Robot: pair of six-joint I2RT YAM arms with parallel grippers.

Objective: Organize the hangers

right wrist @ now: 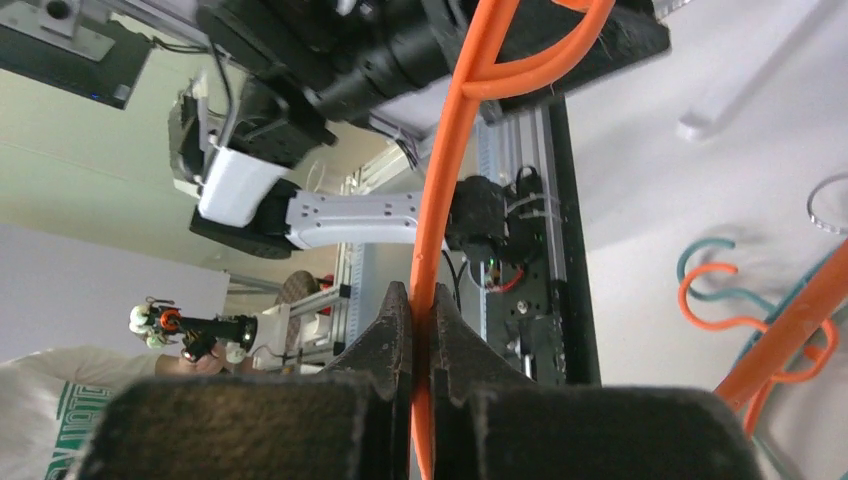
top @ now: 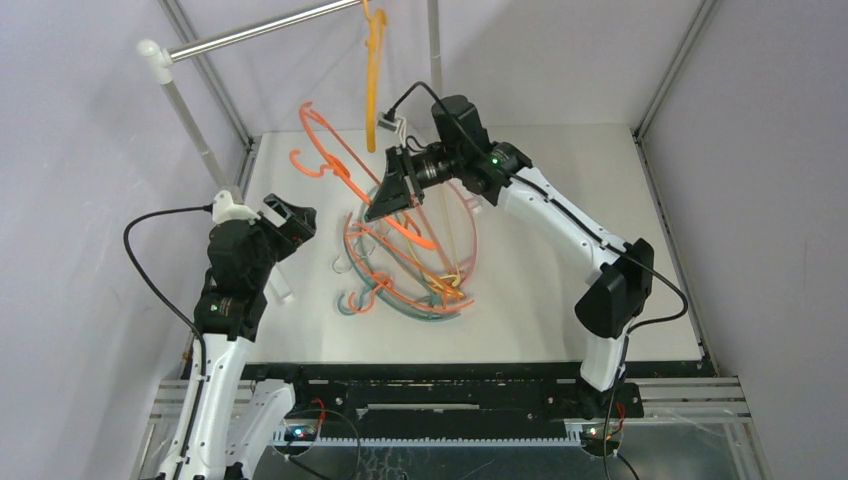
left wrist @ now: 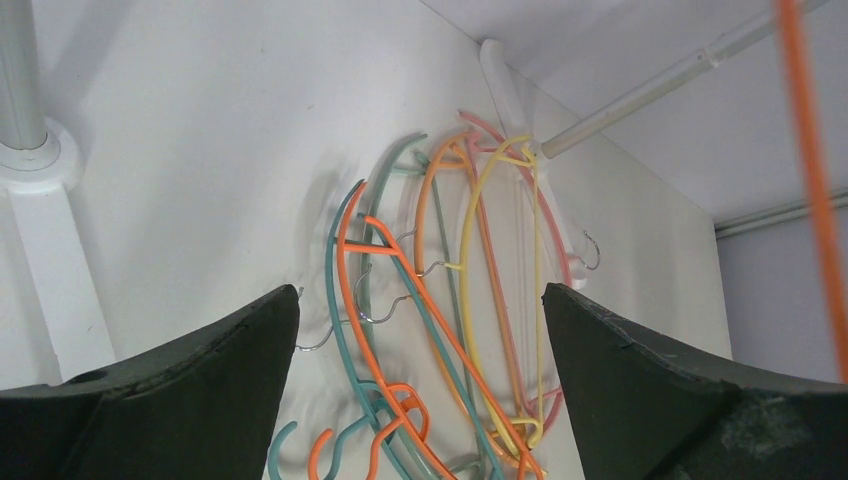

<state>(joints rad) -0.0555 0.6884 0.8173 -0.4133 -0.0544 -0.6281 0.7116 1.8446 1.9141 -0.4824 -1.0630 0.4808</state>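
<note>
One orange hanger (right wrist: 440, 200) clenched in right jaws, long axis diagonal, left jaws released

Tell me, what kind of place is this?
Probably a robot lab test booth: a left arm and right arm mounted at a white table, metal framing around it, and a silver rail near piled hangers.

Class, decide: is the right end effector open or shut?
Shut. The right end effector clamps an orange hanger, with no gap beside it.
</note>
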